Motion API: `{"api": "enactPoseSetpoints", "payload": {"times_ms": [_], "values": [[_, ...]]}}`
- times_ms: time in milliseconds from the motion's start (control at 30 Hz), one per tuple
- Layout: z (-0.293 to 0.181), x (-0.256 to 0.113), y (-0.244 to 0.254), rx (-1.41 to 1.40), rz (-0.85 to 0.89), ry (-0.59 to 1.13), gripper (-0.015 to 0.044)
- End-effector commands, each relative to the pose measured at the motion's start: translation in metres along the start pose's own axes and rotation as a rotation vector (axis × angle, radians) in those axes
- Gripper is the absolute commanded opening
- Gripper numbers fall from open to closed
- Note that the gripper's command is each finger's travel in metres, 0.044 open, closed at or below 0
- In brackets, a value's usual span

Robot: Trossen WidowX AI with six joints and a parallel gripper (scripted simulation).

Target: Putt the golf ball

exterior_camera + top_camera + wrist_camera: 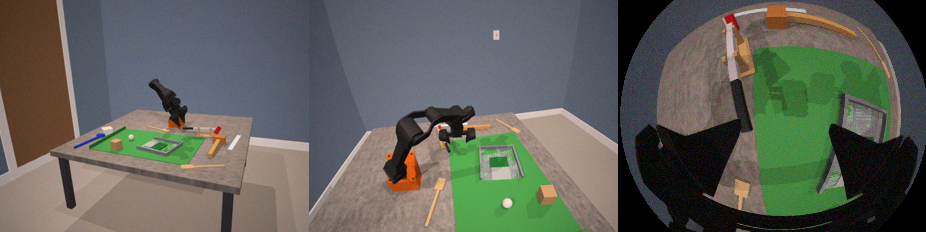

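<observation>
The red putter, with a red head, pale shaft and black handle, leans on a wooden stand. My gripper is open and empty, above the table near the handle. In the wrist view the handle's end lies by the left fingertip. The white golf ball lies on the green mat, before the pale ramp. The dark raised green is inside grey walls. The arm partly hides the putter in the top view.
A wooden cube stands near the ball. An orange mallet and a white strip lie beyond the stand. Two wooden paddles flank the mat. A blue club and white block lie beyond the mat's raised edge.
</observation>
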State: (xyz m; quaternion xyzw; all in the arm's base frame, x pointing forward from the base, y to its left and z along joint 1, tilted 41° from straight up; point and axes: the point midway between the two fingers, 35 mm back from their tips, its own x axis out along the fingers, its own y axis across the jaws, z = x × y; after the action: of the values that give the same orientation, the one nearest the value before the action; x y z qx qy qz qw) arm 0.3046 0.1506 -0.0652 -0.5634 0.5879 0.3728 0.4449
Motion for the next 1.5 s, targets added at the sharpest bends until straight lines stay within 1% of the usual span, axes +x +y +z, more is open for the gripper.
{"api": "enactPoseSetpoints", "payload": {"times_ms": [0, 300, 500, 667, 833, 1067, 1467], "values": [[0.021, 0.018, 0.058, -0.277, 0.070, 0.087, 0.0440], [0.019, 0.019, 0.065, -0.307, 0.076, 0.097, 0.0440], [0.011, 0.040, 0.064, -0.306, 0.076, 0.098, 0.0440], [0.010, 0.042, 0.064, -0.306, 0.076, 0.098, 0.0440], [0.002, 0.063, 0.063, -0.306, 0.076, 0.099, 0.0440], [0.001, 0.064, 0.063, -0.306, 0.076, 0.099, 0.0440], [-0.005, 0.081, 0.063, -0.306, 0.076, 0.100, 0.0440]]}}
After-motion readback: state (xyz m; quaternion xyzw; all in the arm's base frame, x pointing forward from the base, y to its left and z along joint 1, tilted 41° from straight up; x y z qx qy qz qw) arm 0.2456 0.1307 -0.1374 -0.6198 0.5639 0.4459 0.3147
